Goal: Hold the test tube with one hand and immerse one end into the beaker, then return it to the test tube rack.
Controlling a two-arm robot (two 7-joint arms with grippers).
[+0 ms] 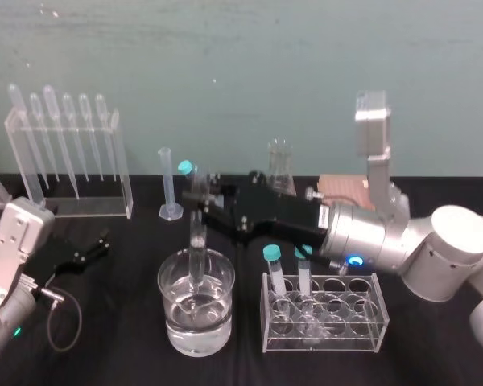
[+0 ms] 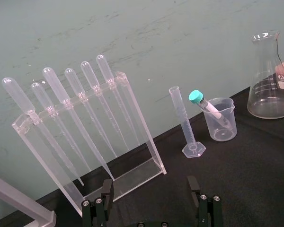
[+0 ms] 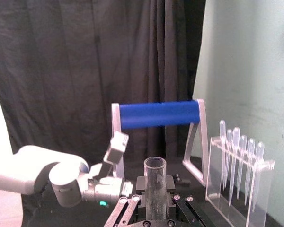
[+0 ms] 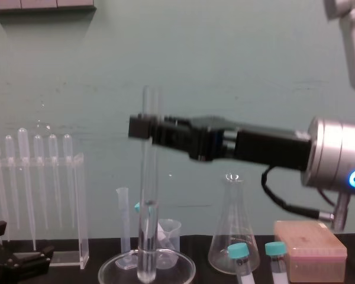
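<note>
One test tube (image 1: 197, 245) stands upright, pinched at its upper part by the right tool (image 1: 200, 203), with its round end down in the beaker, above the water (image 1: 217, 318). A tilt on lifting could knock glass on the rim, or the smooth tube could slip. The test tube rack (image 1: 362, 338) sits just beside the beaker, and two teal-capped tubes (image 1: 274, 269) crowd its nearest holes. A graduated cylinder (image 1: 167, 185) stands behind. The left tool (image 2: 149, 198) rests spread and empty on the bench (image 1: 113, 354).

You see the slim clear glass test tube (image 3: 155, 182) upright, its open mouth up, clamped in the right gripper (image 3: 155, 210). Behind it stand a blue roller on a grey frame (image 3: 158, 114) and a clear rack of pipettes (image 3: 239, 165). The white left arm (image 3: 47, 172) is farther off, before a black curtain (image 3: 75, 71).
</note>
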